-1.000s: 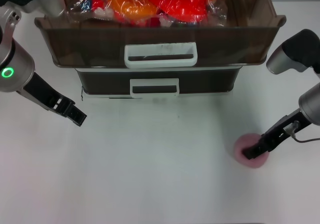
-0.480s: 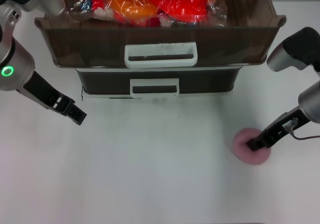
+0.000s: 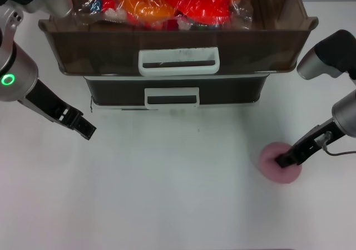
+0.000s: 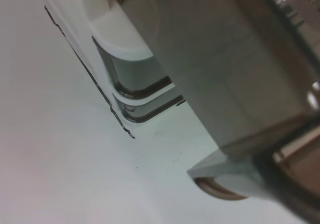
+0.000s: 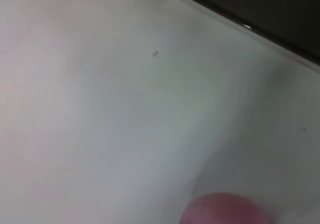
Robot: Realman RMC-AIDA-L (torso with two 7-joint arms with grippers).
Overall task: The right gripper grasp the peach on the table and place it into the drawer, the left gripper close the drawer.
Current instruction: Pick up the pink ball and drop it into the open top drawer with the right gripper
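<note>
The pink peach (image 3: 271, 172) is over the white table (image 3: 167, 194) at the front right, and its top also shows at the edge of the right wrist view (image 5: 222, 211). My right gripper (image 3: 281, 161) reaches down onto the middle of the peach and is shut on it. The top drawer (image 3: 100, 52), dark brown with a scuffed white handle (image 3: 178, 60), stands pulled open at the back. My left gripper (image 3: 87, 131) hangs shut and empty over the table, left of the drawers and in front of them.
Red and orange plastic-wrapped items (image 3: 167, 8) fill the open drawer. Below it a second drawer with a clean white handle (image 3: 171, 98) is pushed in. The left wrist view shows the drawer cabinet's front (image 4: 200, 69) close by.
The right gripper and the peach shifted slightly toward the drawers between one second and half a second ago; both are still since. The left arm has not moved.
</note>
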